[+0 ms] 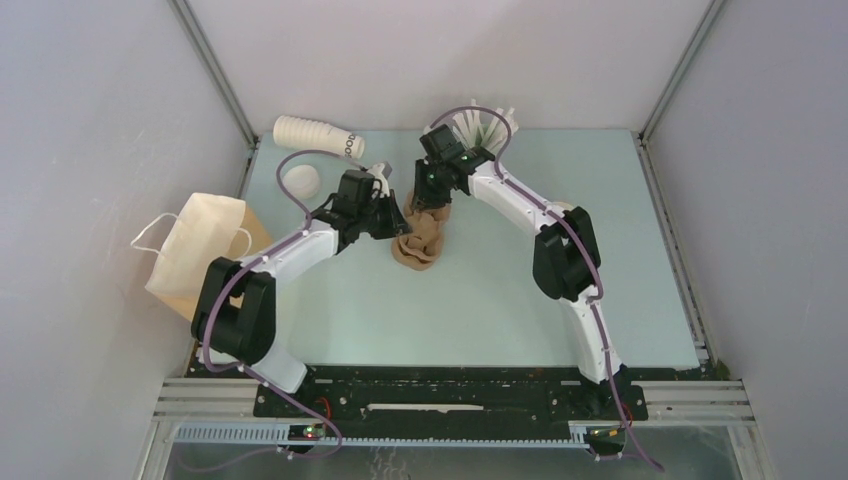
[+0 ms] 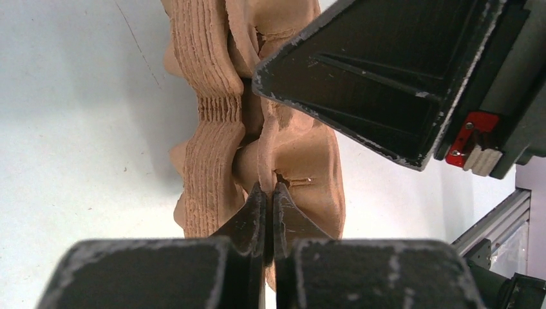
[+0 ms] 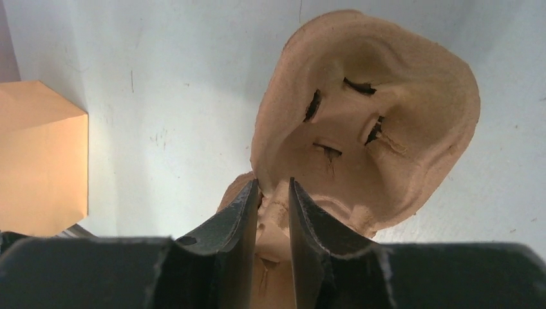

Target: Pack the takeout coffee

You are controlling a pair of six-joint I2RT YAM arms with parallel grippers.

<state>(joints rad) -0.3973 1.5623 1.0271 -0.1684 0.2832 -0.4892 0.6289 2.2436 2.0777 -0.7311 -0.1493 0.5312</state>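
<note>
Left wrist shows left tool (image 2: 269,188) pinching pulp carriers (image 2: 212,129); right tool (image 3: 273,187) beside them, still part open, tips half-hidden.

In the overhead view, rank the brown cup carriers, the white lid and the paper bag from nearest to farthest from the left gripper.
1. The brown cup carriers, mid-table, right at the left gripper.
2. The white lid, back left.
3. The paper bag, far left.

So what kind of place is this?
Probably a robot test booth: plain walls around a pale table, two robot arms bolted at its edge, plus stacked cups and a paper bag.
</note>
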